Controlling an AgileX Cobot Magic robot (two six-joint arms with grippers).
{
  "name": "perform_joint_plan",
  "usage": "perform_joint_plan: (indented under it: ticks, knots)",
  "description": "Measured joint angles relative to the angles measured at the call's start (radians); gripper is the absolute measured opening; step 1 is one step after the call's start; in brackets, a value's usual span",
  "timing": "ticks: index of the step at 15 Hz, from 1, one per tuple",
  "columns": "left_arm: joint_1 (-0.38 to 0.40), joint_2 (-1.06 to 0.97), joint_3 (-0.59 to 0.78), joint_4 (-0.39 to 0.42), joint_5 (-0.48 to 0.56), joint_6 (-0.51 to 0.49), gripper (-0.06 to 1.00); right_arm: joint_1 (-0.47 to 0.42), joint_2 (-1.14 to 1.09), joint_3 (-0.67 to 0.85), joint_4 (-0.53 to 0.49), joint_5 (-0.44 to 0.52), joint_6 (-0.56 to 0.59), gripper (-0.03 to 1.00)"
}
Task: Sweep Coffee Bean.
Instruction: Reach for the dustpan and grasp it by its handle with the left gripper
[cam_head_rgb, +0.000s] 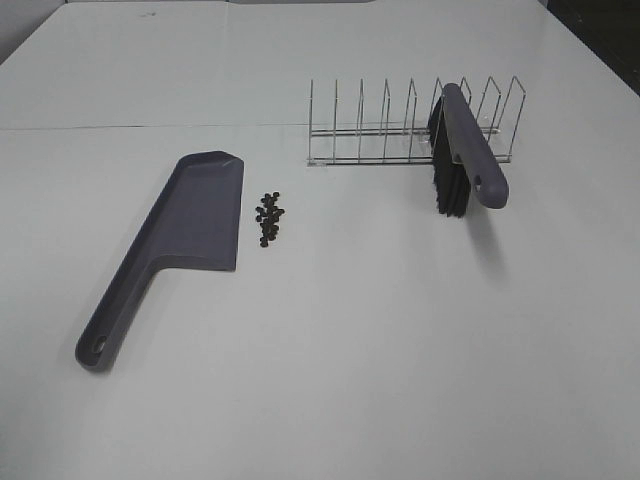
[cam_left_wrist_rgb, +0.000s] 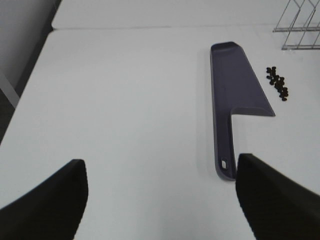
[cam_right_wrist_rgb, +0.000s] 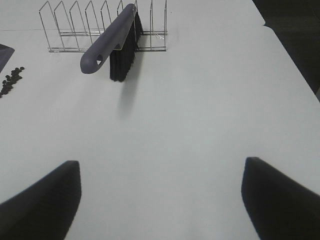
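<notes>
I see the coffee bean (cam_head_rgb: 269, 217) cluster on the desk (cam_head_rgb: 400, 350) just beside the dustpan (cam_head_rgb: 190, 230), brush (cam_head_rgb: 465, 150) propped in the wire rack (cam_head_rgb: 380, 130), left tool (cam_left_wrist_rgb: 159, 185) and right tool (cam_right_wrist_rgb: 161, 185) both spread wide, empty

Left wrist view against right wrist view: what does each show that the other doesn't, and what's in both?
Only the left wrist view: the whole dustpan, pan to handle end, lying flat, and the left claw, open and empty.

Only the right wrist view: the brush propped on the wire rack, bristles down, and the right claw, open and empty. It catches just a sliver of the dustpan.

Both: the coffee beans loose beside the dustpan, the white table, and the rack, only a corner of it in the left wrist view.
</notes>
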Motion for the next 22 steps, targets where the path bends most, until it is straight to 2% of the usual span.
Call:
perform_joint_plan:
  ticks: [2, 5, 6, 8, 9, 11, 13, 17, 22]
  knots:
    - [0.0, 0.159, -0.054, -0.028, -0.013, 0.0, 0.76, 0.0, 0.0, 0.0, 0.0, 0.0, 0.0, 0.77]
    - [0.0, 0.479, -0.237, -0.089, 0.001, 0.003, 0.76, 0.0, 0.0, 0.0, 0.0, 0.0, 0.0, 0.77]
    - [0.0, 0.52, -0.266, -0.101, 0.009, 0.008, 0.76, 0.0, 0.0, 0.0, 0.0, 0.0, 0.0, 0.77]
    - [0.0, 0.702, -0.402, -0.166, 0.057, 0.048, 0.76, 0.0, 0.0, 0.0, 0.0, 0.0, 0.0, 0.77]
    - [0.0, 0.855, -0.534, -0.205, 0.123, 0.091, 0.76, 0.0, 0.0, 0.0, 0.0, 0.0, 0.0, 0.77]
    - [-0.003, 0.991, -0.647, -0.23, 0.201, 0.105, 0.76, 0.0, 0.0, 0.0, 0.0, 0.0, 0.0, 0.77]
    - [-0.032, 1.083, -0.704, -0.23, 0.24, 0.108, 0.76, 0.0, 0.0, 0.0, 0.0, 0.0, 0.0, 0.77]
    - [-0.139, 1.288, -0.767, -0.188, 0.274, 0.101, 0.76, 0.0, 0.0, 0.0, 0.0, 0.0, 0.0, 0.77]
    - [-0.163, 1.483, -0.771, -0.141, 0.234, 0.069, 0.76, 0.0, 0.0, 0.0, 0.0, 0.0, 0.0, 0.77]
